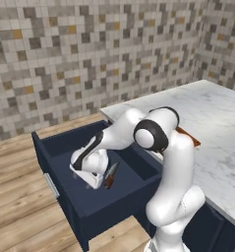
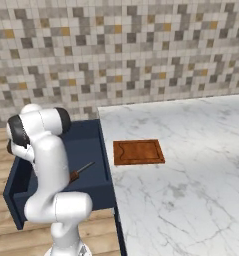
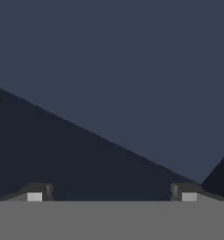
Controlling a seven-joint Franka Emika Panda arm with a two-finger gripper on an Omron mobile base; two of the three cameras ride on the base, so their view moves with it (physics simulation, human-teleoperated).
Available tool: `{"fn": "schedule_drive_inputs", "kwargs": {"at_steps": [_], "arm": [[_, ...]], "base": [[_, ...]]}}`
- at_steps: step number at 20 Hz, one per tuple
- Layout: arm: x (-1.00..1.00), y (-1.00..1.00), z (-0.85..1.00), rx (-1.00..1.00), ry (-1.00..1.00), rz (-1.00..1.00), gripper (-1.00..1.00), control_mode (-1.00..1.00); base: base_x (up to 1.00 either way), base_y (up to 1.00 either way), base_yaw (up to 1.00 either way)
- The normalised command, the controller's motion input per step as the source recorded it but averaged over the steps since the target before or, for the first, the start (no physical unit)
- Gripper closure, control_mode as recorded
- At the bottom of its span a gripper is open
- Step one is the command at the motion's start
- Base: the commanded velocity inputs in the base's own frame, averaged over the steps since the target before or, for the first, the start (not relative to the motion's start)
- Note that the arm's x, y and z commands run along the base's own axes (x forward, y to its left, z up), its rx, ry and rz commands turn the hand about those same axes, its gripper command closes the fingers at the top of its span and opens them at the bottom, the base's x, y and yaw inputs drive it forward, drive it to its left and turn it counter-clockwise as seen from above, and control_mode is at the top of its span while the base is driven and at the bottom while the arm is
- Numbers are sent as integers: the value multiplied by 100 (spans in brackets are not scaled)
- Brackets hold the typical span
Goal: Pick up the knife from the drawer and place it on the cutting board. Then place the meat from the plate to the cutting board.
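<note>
No readable writing or labels anywhere. White arm folds over from the base and reaches down into the open deep navy-blue box drawer (image 1: 97, 197), wrist bent so the hand points at the drawer floor. Jaws sit low inside the drawer, seen at the end of the white hand in the left base view; in the hand view the two dark fingertips (image 3: 38, 192) stand wide apart at the bottom edge with nothing between them, navy drawer surfaces ahead (floor and wall meeting along a slanted line).

Small kitchen knife with pale blade and reddish-brown handle (image 1: 110, 175) lies on the drawer floor just beside the hand, on its right in the left base view. Cannot tell if it touches the hand. In the right base view the same knife (image 2: 80, 171) lies diagonally near the drawer's right wall.

Flat rectangular reddish-brown wooden cutting board (image 2: 139, 151) rests on the white marble tabletop (image 2: 191, 190), near the drawer-side edge, bare on top.
</note>
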Motion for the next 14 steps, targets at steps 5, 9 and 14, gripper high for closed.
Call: {"fn": "schedule_drive_inputs", "kwargs": {"at_steps": [5, 9, 14], "arm": [[6, -51, 0, 0, -32, 4, -100, -100], [9, -56, 5, 0, -28, 4, -100, -100], [3, -57, 14, -1, -23, 1, -100, -100]], "base": [[0, 0, 0], [0, 0, 0], [0, 0, 0]]}}
